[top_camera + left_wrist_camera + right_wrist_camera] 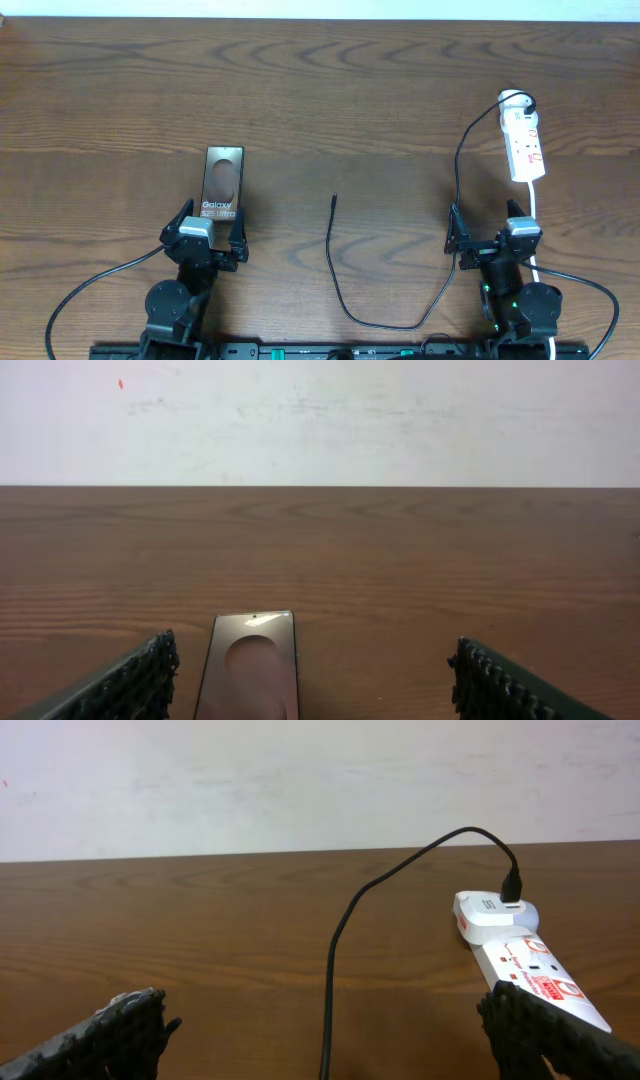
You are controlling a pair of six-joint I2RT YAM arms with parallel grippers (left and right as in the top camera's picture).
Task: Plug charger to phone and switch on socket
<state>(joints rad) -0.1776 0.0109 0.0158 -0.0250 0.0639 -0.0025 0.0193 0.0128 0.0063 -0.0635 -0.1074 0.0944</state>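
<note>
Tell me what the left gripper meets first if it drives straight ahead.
Probably the flat dark-screened smartphone with silvery edges, if anything, seen between the open fingers of the left gripper, nearer its left finger; the gripper's height above the phone is unclear, so whether it would meet it or pass over it can't be told.

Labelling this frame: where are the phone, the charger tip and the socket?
phone (223,180): overhead view, middle of its screen.
charger tip (334,199): overhead view, cable's loose end.
socket (526,146): overhead view, middle of its white body.
</note>
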